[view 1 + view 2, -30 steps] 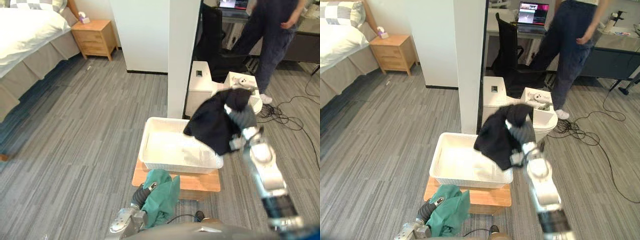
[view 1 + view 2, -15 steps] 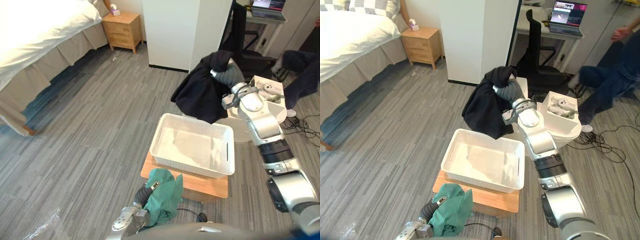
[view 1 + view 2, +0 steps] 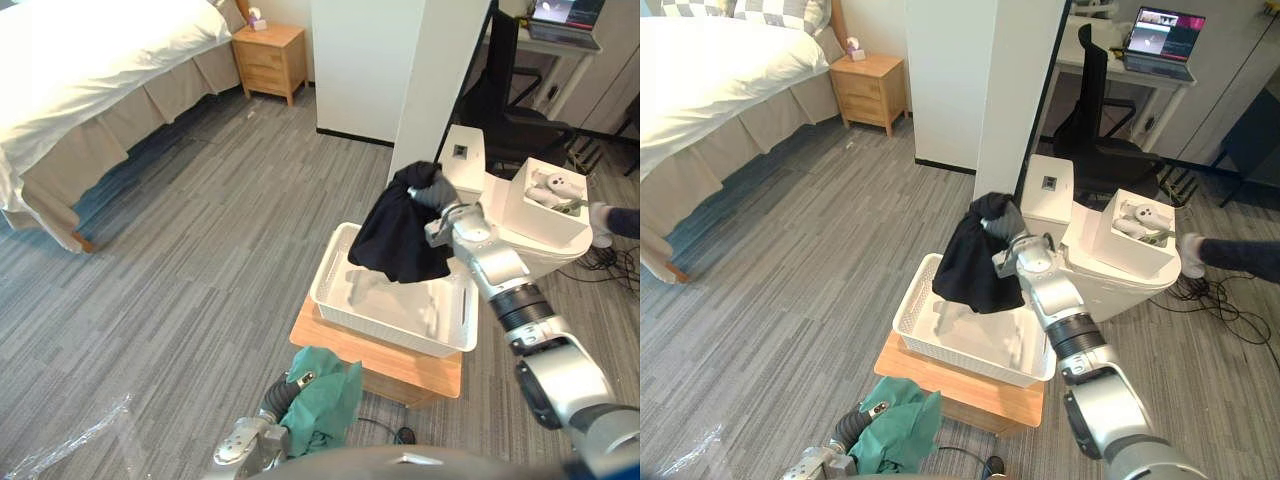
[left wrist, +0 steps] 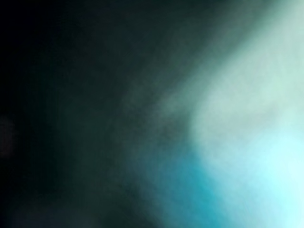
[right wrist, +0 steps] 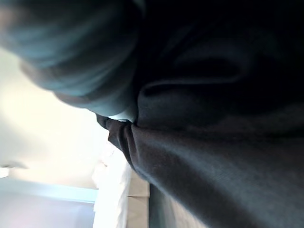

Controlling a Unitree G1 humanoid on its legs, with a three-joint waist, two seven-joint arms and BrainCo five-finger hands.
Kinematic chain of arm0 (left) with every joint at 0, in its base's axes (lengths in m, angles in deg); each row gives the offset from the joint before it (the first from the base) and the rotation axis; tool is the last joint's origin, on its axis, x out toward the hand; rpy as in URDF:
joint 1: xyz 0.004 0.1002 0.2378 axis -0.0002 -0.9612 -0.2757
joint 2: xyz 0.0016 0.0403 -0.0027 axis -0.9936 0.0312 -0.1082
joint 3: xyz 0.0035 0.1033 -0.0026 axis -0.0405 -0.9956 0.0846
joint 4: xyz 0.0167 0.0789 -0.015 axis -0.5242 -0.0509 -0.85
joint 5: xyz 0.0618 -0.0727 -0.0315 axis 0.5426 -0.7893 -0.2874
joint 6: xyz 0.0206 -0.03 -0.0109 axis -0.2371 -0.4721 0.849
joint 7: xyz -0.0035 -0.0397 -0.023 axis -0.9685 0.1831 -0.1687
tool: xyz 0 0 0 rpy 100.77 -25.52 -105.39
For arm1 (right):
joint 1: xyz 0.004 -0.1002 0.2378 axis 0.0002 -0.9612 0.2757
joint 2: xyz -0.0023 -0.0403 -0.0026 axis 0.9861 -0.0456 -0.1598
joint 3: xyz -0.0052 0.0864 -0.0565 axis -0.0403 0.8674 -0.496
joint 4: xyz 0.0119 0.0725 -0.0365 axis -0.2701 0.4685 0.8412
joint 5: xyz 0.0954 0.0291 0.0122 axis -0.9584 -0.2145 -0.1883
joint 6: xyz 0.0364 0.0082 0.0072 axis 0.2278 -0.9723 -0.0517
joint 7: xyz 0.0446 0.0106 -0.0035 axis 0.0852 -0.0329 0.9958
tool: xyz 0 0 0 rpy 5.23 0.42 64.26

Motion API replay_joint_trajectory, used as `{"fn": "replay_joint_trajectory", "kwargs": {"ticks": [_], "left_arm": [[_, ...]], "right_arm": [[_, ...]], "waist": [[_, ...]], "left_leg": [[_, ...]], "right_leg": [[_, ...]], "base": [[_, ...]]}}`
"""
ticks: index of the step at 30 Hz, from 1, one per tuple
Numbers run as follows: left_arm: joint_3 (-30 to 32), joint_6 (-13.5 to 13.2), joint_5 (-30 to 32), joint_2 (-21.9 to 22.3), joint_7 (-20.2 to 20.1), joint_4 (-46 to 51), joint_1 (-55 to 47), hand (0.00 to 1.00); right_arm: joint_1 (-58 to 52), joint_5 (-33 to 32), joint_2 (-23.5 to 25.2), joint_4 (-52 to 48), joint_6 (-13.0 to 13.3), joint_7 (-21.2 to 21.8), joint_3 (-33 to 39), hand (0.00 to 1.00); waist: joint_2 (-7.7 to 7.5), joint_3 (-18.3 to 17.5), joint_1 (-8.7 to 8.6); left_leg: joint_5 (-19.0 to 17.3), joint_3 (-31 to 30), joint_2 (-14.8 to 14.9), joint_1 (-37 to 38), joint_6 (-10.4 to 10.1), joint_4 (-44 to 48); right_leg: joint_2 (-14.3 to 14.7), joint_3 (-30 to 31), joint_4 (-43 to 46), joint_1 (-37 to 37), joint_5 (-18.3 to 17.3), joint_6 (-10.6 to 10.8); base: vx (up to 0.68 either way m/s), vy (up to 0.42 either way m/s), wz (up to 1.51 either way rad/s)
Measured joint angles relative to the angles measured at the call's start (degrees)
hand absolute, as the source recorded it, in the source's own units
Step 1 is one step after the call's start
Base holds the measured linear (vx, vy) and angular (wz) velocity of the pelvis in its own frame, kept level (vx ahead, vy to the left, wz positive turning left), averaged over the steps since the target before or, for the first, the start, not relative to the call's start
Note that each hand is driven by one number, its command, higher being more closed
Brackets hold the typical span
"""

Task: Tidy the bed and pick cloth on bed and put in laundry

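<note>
A black cloth (image 3: 398, 238) hangs from my right hand (image 3: 440, 197), which is shut on its bunched top. The cloth's lower edge dangles over the far half of a white laundry basket (image 3: 333, 300). The basket stands on a low wooden stool (image 3: 410, 366). In the right wrist view the black cloth (image 5: 218, 142) lies right against the hand's dark cover (image 5: 71, 52). At the bottom of the left eye view my left hand (image 3: 283, 392) carries a green cloth (image 3: 328, 400) wrapped round it. The green cloth (image 4: 228, 123) also lies close against the left wrist camera.
A bed (image 3: 80, 90) with white sheets stands at the far left, a wooden nightstand (image 3: 268, 58) beside it. A white pillar (image 3: 440, 80) and a white toilet (image 3: 468, 165) with an open box (image 3: 548, 198) on its lid rise behind the basket. A person's foot (image 3: 605, 218) shows at the right.
The camera has swung, so the whole scene has shifted. My right hand has come down with the black cloth, which now hangs over the basket. The person has moved off to the right.
</note>
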Motion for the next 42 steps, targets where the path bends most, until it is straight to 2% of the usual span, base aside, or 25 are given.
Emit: {"fn": "replay_joint_trajectory", "kwargs": {"ticks": [4,8,9,13,16,23,32,37,42], "left_arm": [[1.01,0.14,-0.02,-0.19,0.07,1.92,0.17,1.0],[1.49,0.14,-0.02,-0.4,0.15,1.92,1.57,1.0],[1.76,0.13,-0.02,-0.4,0.17,1.93,1.99,1.0],[3.28,-0.04,-0.08,-0.42,0.2,3.53,3.24,1.0],[3.52,-0.13,-0.11,-0.42,0.2,3.79,4.87,1.0],[3.52,-1.28,0.03,-0.43,0.1,4.15,4.83,1.0],[4.77,-1.84,0.54,-0.43,0.1,4.1,2.05,1.0],[6.15,-2.67,0.51,-0.41,0.54,3.87,1.15,1.0],[8.33,-3.24,0.36,-0.38,2.1,3.47,0.28,1.0]], "right_arm": [[-1.96,0.03,3.0,7.09,0.52,-2.72,-0.03,1.0],[-1.97,0.05,3.56,12.61,1.73,-4.28,0.04,1.0],[-1.97,0.04,3.58,13.86,2.28,-4.84,0.09,0.0],[-1.96,0.0,3.99,17.04,6.11,-4.81,0.78,0.0],[-1.96,-0.01,4.14,19.17,6.94,-4.82,2.0,0.0],[-1.96,0.18,3.73,19.75,9.96,-4.82,2.5,0.0],[-5.76,2.55,2.32,16.35,10.2,-2.57,2.54,0.0],[-9.22,4.9,0.43,16.24,9.37,-0.76,2.47,0.0],[-13.78,9.9,-0.62,16.46,8.46,-0.24,2.64,0.0]], "waist": [[0.6,0.46,0.29],[1.37,1.48,0.34],[1.71,1.86,0.59],[1.97,4.49,0.7],[1.86,5.9,0.79],[1.57,6.09,0.58],[1.08,5.83,0.36],[0.73,5.47,0.3],[0.34,3.33,-0.09]], "left_leg": [[0.38,-0.62,-0.15,-1.51,0.1,-0.29],[1.2,-1.77,-0.3,-4.32,0.19,-0.29],[1.32,-1.95,-0.3,-5.0,0.18,-0.29],[1.59,-2.24,-0.36,-6.54,0.19,-0.3],[1.96,-2.73,-0.52,-7.21,0.01,-0.06],[2.14,-2.59,-0.93,-6.75,-0.29,-0.05],[1.59,-1.05,-0.76,-3.45,0.23,-0.36],[1.16,0.23,-0.87,-2.68,0.42,-0.37],[1.06,0.26,-0.86,-2.58,0.47,-0.36]], "right_leg": [[-0.22,-0.72,-0.03,-1.36,0.0,0.01],[-0.42,-1.71,-0.02,-3.48,0.27,0.06],[-0.42,-1.84,-0.02,-4.09,0.34,0.04],[-0.46,-2.07,-0.01,-5.44,0.59,0.02],[-0.58,-2.2,0.0,-5.87,0.75,-0.07],[-1.0,-2.07,0.01,-5.21,0.75,-0.06],[-0.86,-1.53,-0.01,-2.03,0.5,0.16],[-0.91,-0.22,-0.03,-1.91,0.3,0.48],[-0.91,-0.22,-0.04,-1.86,0.36,0.45]], "base": [[-0.02,-0.002,0.06],[-0.01,-0.011,0.15],[0.01,-0.009,0.04],[0.0,-0.004,0.02],[0.05,-0.001,0.06],[0.01,0.004,0.02],[-0.04,-0.004,-0.04],[-0.02,0.001,-0.11],[0.03,0.0,0.0]]}}
